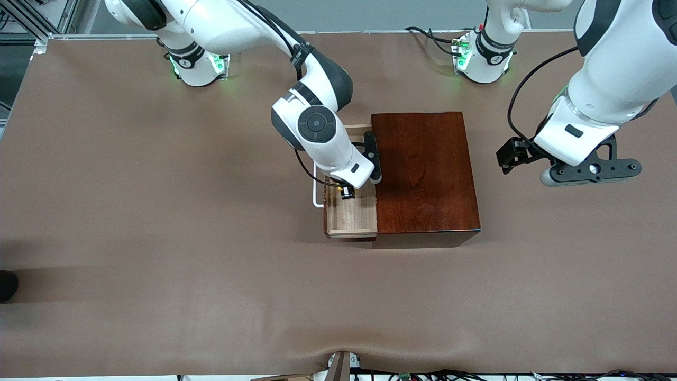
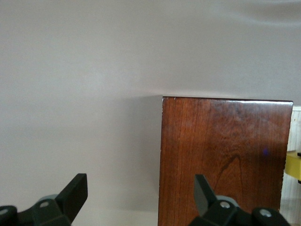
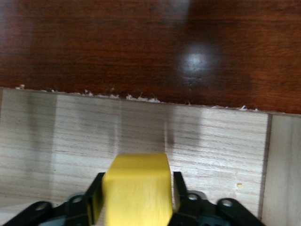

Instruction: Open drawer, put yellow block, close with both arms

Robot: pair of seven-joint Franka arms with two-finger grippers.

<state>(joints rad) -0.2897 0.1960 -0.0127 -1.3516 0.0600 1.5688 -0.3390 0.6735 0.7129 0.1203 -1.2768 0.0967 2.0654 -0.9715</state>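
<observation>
The drawer (image 1: 351, 218) stands pulled out of the dark mahogany box (image 1: 423, 174) toward the right arm's end, its white handle (image 1: 316, 191) outermost. My right gripper (image 1: 346, 192) reaches down into the drawer and is opening around the yellow block (image 3: 136, 188), with a finger (image 3: 96, 190) on each side. The block is low over the pale drawer floor (image 3: 141, 127); I cannot tell if it touches. My left gripper (image 1: 509, 160) is open and empty, up beside the box toward the left arm's end. In the left wrist view the box (image 2: 225, 150) is ahead of its fingers (image 2: 75, 193).
The box stands mid-table on the brown table cover (image 1: 158, 238). A sliver of yellow (image 2: 294, 165) shows past the box's edge in the left wrist view. A dark object (image 1: 6, 286) sits at the table edge at the right arm's end.
</observation>
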